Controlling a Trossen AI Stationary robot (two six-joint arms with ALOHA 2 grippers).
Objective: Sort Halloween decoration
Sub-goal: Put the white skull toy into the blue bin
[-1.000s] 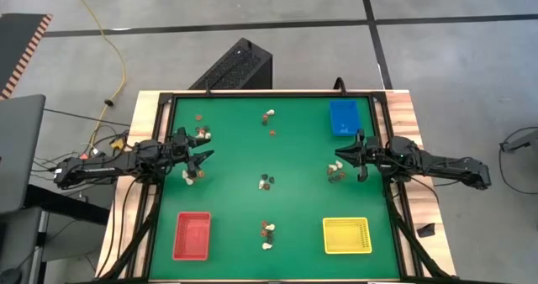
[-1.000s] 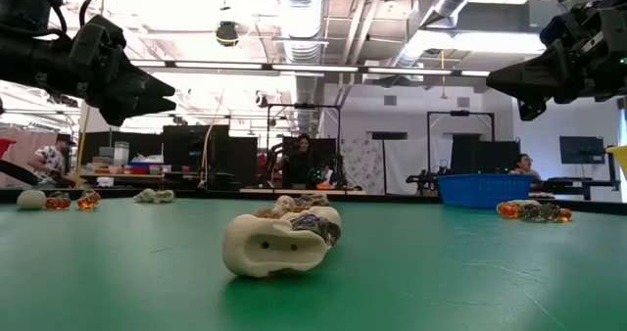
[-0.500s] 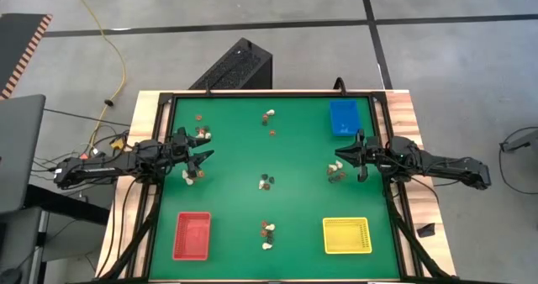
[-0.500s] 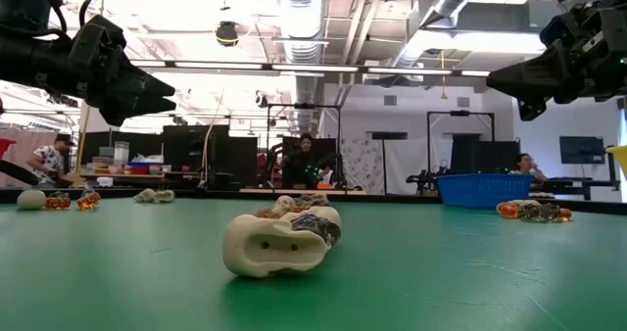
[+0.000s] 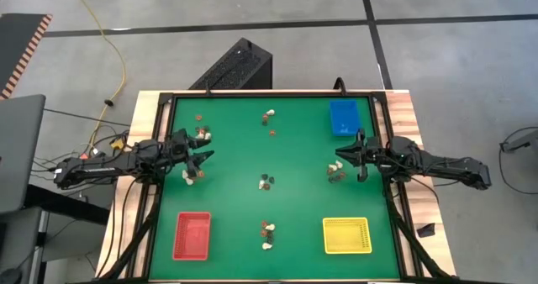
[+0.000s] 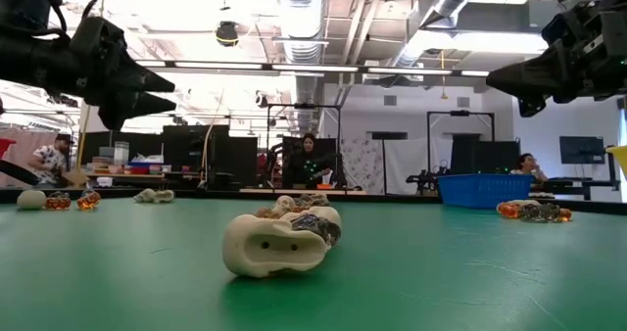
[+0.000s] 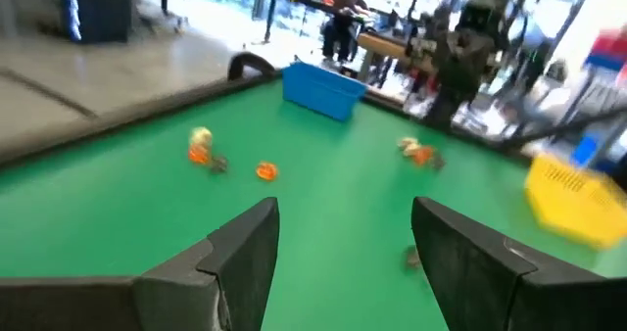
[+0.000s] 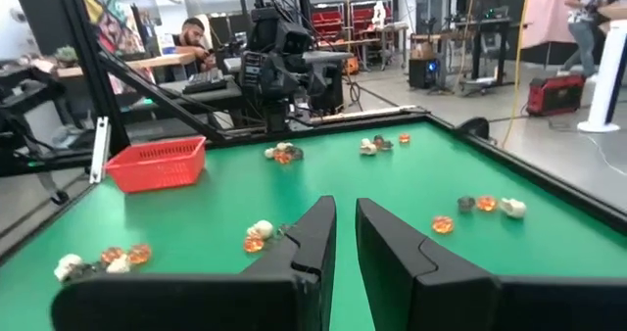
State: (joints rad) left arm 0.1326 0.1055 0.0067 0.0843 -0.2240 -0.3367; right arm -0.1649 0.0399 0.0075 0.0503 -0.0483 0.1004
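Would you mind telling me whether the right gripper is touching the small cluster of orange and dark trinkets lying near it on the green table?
Apart. In the low view the right gripper hangs well above the trinket cluster on the table.

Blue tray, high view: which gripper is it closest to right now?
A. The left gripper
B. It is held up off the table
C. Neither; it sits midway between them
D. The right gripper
D. The blue tray rests on the green table at its far right corner, just beyond the right gripper, while the left gripper hovers across the table near the opposite side.
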